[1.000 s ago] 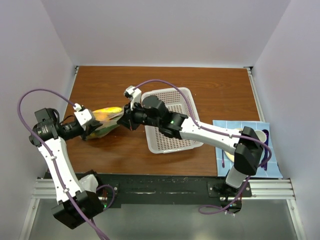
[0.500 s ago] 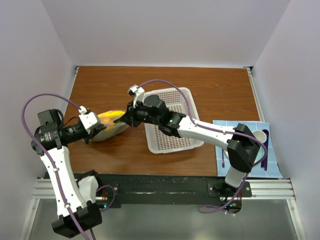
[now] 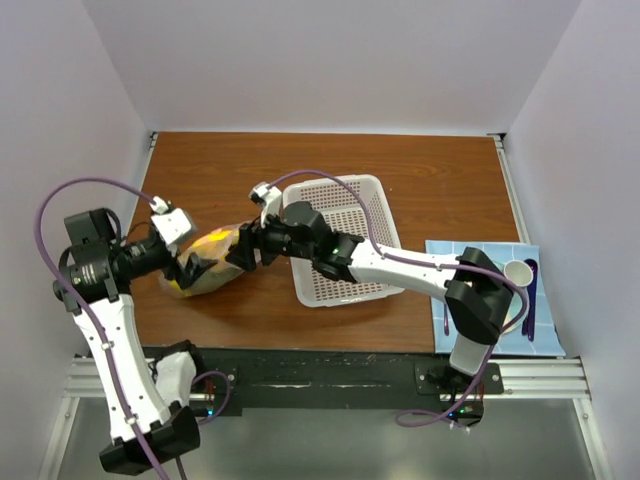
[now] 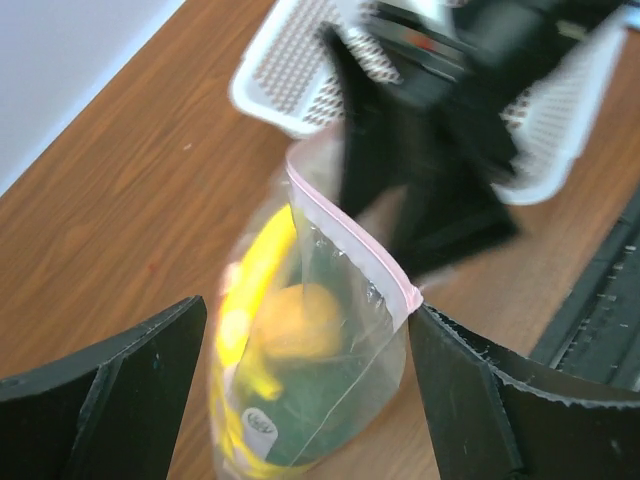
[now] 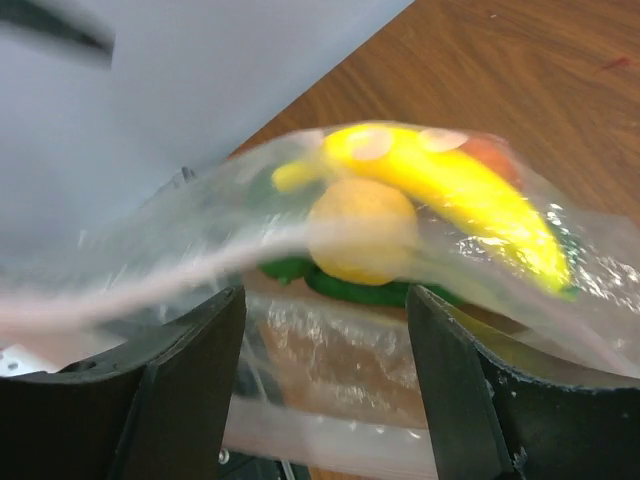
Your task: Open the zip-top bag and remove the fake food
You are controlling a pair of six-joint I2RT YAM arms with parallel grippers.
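Widely open left pincer (image 4: pixel 308 308) — bag (image 4: pixel 335 385) between.

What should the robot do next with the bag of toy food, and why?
Probably close the left hand gently on the zip-top bag. The bag sits between its open fingers, the pink zip strip looks open, and the fake food is all inside. Holding the bag steady would let the right hand pull the top open wider.
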